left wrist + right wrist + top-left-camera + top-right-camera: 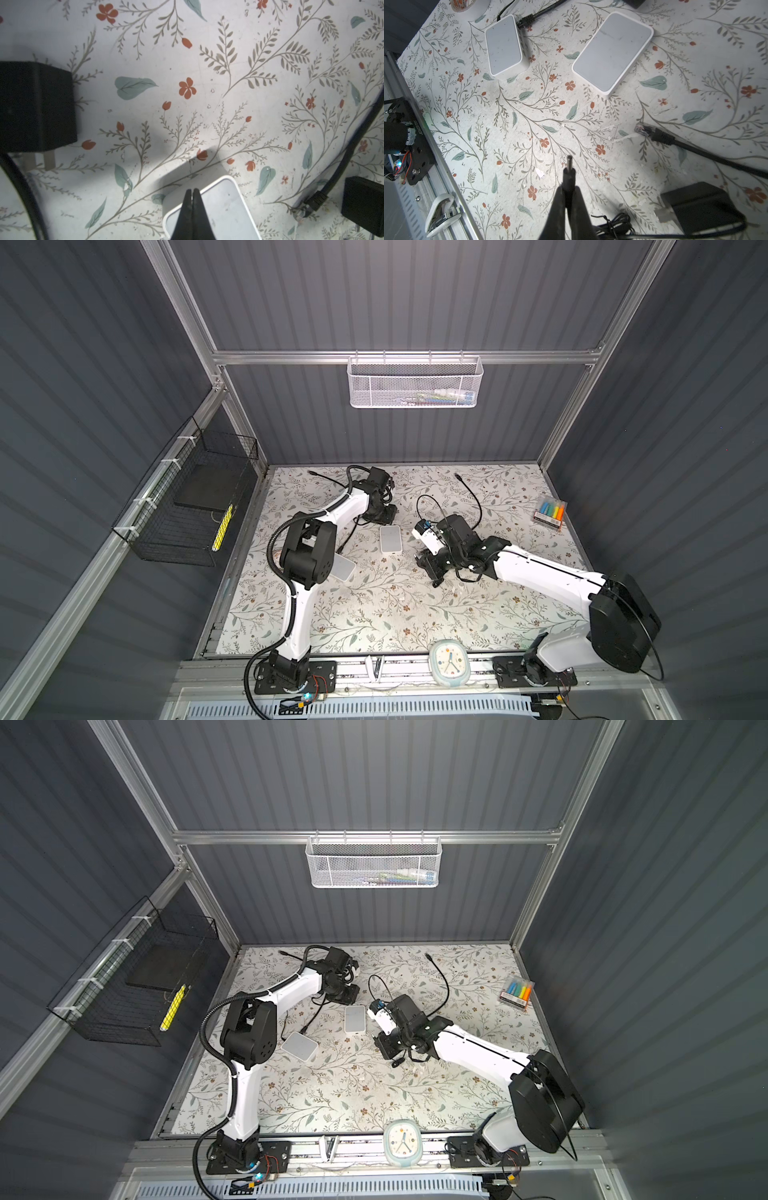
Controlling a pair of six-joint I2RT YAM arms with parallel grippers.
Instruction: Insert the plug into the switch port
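The plug [569, 169], a slim barrel tip, sticks straight out of the right claw [568, 190], which is clenched on its black sleeve just behind the metal pin. Its long axis carries on the line of the fingers, and it is held clear of the table [374, 614]. Ahead of the tip lie two white boxes: the switch [611, 52] to one side of that line and the second switch [504, 45] to the other, so the plug aims at the gap between them. In a top view the switch [390, 539] lies mid-table, left of the right claw and just beside the left claw [192, 192]. The left claw is clenched on nothing, its tips over the switch's edge; whether they touch it cannot be told. No port shows on the faces turned toward the plug, so I judge the right arm must swing round to the port side.
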